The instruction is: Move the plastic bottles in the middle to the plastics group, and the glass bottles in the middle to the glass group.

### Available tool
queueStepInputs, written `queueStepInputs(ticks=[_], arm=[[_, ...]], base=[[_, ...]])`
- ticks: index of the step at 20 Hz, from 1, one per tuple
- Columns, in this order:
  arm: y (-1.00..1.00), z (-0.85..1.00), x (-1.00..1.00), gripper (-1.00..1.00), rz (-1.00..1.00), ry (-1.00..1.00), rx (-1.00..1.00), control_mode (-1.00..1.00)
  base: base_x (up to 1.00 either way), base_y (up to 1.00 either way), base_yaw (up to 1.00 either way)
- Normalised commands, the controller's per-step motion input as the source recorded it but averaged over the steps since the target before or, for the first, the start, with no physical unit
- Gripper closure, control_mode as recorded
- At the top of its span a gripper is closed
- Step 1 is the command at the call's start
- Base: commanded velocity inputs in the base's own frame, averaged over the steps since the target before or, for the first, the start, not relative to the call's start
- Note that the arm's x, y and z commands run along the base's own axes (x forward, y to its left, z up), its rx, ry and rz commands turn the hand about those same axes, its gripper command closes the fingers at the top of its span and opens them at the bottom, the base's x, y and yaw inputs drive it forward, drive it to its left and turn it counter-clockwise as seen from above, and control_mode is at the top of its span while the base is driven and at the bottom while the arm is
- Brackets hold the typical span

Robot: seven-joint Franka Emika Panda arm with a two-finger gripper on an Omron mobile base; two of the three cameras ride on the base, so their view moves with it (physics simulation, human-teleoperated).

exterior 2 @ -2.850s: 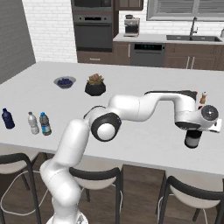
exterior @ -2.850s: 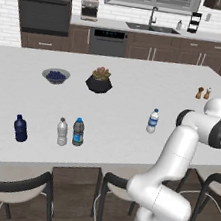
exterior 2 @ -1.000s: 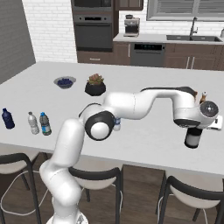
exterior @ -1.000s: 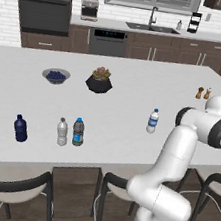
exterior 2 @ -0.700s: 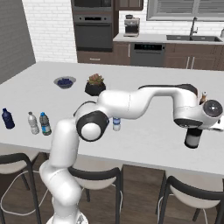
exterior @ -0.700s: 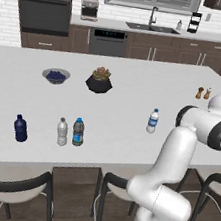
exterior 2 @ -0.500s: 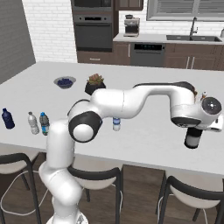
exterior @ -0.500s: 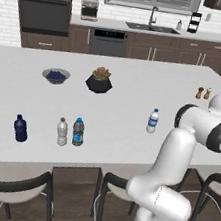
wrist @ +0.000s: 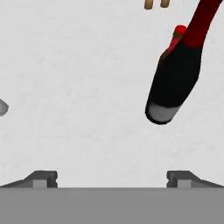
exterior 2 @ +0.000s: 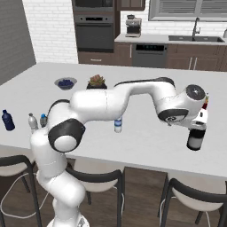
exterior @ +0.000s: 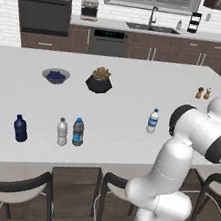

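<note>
My gripper [exterior 2: 196, 127] hangs open just above the glass bottle [exterior 2: 195, 139], a near-black bottle standing upright at the counter's right end. From the hand view the same glass bottle [wrist: 175, 83] is free of the fingertips [wrist: 43, 178], beside the red-capped bottle of the glass group [wrist: 178, 31]. One blue-capped plastic bottle [exterior: 153, 121] stands alone mid-counter. Another blue-capped one [exterior: 78, 132] stands next to the plastics group: a clear white-labelled bottle [exterior: 62, 131] and a navy bottle [exterior: 20, 128].
Salt and pepper shakers [exterior: 203, 93] stand behind the glass group. A bowl [exterior: 55, 76] and a potted plant [exterior: 99, 80] sit toward the back of the white counter [exterior: 124, 99]. Stools line the near edge.
The arm's lower links and elbow have swung to a new pose while the hand stays over the dark bottle. No bottle has moved.
</note>
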Motion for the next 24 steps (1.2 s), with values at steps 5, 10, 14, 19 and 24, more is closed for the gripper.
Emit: queueStepInputs(ticks=[5,10,14,19,24], arm=[[1.0,0.01,0.0,-1.0,0.0,0.02,-0.03,-1.0],[1.0,0.0,0.1,-1.0,0.0,-0.03,0.0,-1.0],[1.0,0.0,0.22,-1.0,0.0,-0.03,0.0,-1.0],[1.0,0.0,0.48,-1.0,0.03,0.03,-0.03,-1.0],[1.0,0.15,0.68,-1.0,0.09,0.21,-0.08,-1.0]], base=[[0.0,0.0,0.0],[0.0,0.0,0.0],[0.0,0.0,0.0],[0.0,0.0,0.0],[0.0,0.0,0.0]])
